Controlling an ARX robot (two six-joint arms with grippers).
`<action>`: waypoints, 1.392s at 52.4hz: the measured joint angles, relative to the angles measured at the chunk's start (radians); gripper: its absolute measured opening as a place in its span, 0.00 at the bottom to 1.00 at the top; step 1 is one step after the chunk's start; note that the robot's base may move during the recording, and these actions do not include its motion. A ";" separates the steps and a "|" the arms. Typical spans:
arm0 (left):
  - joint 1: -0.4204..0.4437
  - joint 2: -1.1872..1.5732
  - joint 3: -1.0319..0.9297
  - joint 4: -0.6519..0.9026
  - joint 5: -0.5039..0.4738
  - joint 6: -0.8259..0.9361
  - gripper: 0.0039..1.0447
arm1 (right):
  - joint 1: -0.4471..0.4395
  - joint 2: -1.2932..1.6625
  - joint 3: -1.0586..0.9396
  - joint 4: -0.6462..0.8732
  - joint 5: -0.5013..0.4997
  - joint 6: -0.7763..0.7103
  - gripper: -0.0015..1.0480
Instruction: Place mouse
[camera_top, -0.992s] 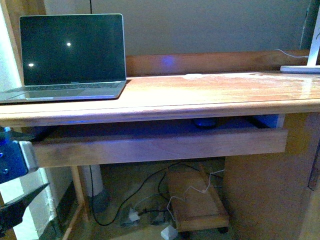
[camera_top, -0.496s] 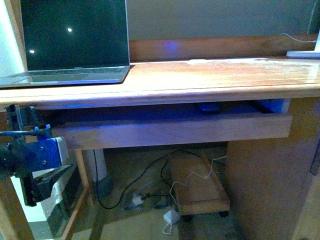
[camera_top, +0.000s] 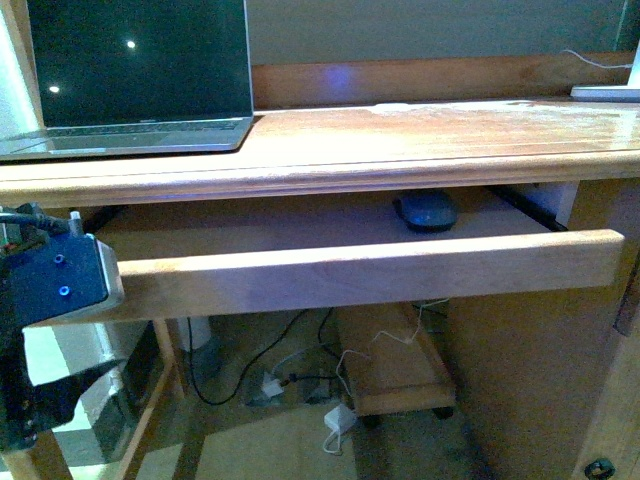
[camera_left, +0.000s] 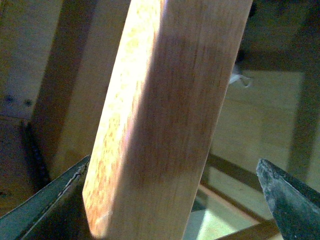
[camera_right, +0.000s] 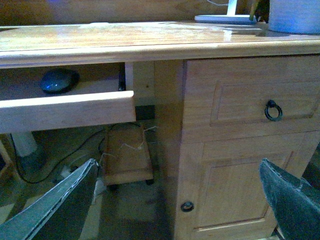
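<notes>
The mouse (camera_top: 425, 211), a small dark blue-grey dome, lies inside the pulled-out wooden drawer (camera_top: 370, 270) under the desk top, toward its right side. The right wrist view also shows the mouse (camera_right: 59, 80), behind the drawer front (camera_right: 65, 112). My left gripper (camera_top: 70, 335) is at the drawer front's left end. It is open, and its fingers straddle the front board (camera_left: 165, 100) without closing on it. My right gripper (camera_right: 177, 165) hangs open and empty in front of the desk cabinet, lower than the mouse and to its right.
A laptop (camera_top: 130, 80) stands open at the left of the desk top (camera_top: 420, 130), and a white lamp base (camera_top: 605, 92) at the far right. The cabinet has a ring handle (camera_right: 272, 111) and a knob (camera_right: 187, 206). Cables and a wheeled wooden board (camera_top: 395, 370) lie beneath.
The drawer has slid out toward me, so the mouse now shows in full. My left gripper has come out with the drawer front's left end.
</notes>
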 joint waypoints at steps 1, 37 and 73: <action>-0.005 -0.021 -0.012 -0.024 0.011 -0.012 0.93 | 0.000 0.000 0.000 0.000 0.000 0.000 0.93; -0.185 -0.637 -0.196 -0.225 -0.052 -1.162 0.93 | 0.000 0.000 0.000 0.000 0.000 0.000 0.93; 0.012 -1.658 -0.617 -0.408 -0.472 -1.281 0.12 | -0.006 0.008 0.002 -0.005 -0.026 0.009 0.93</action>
